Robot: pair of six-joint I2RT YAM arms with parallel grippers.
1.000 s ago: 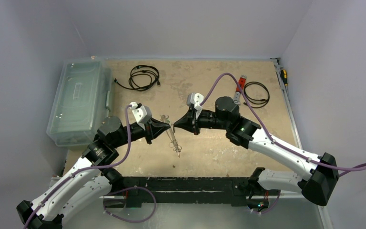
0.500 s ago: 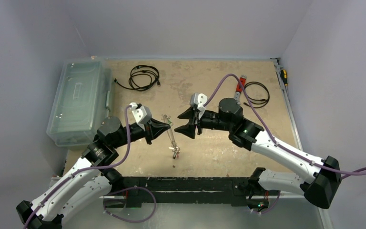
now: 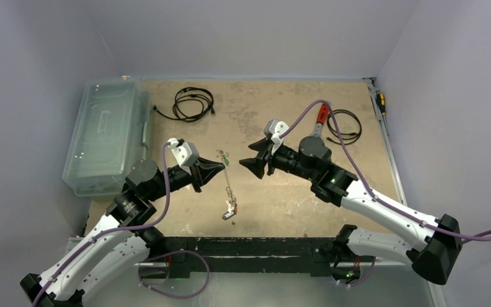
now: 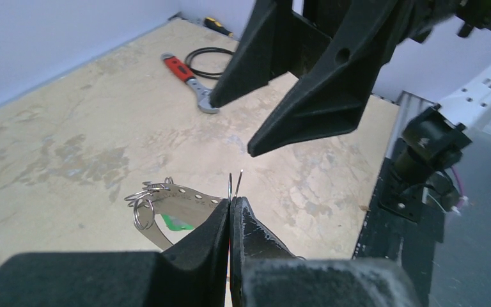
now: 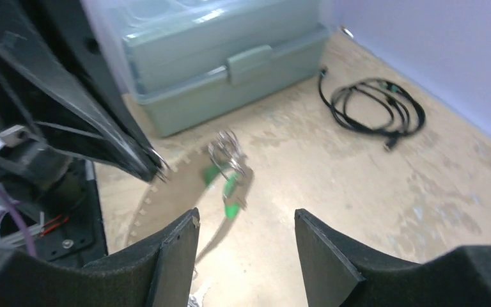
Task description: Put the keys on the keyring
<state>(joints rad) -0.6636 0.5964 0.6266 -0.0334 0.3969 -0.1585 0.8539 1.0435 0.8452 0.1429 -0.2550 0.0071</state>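
The thin, flat grey metal keyring (image 3: 229,185) hangs edge-on above the tan table (image 3: 281,204), between the two arms. The left gripper (image 4: 231,203) is clamped tight on its perforated band. Small keys (image 5: 222,184) with green tags cluster at its far end, and a red-tagged one dangles at the near end. The right gripper (image 5: 246,217) is spread, empty and just beside it.

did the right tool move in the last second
Yes. The right tool drew back rightward, opening, and is now nearer the right-hand coiled cable.
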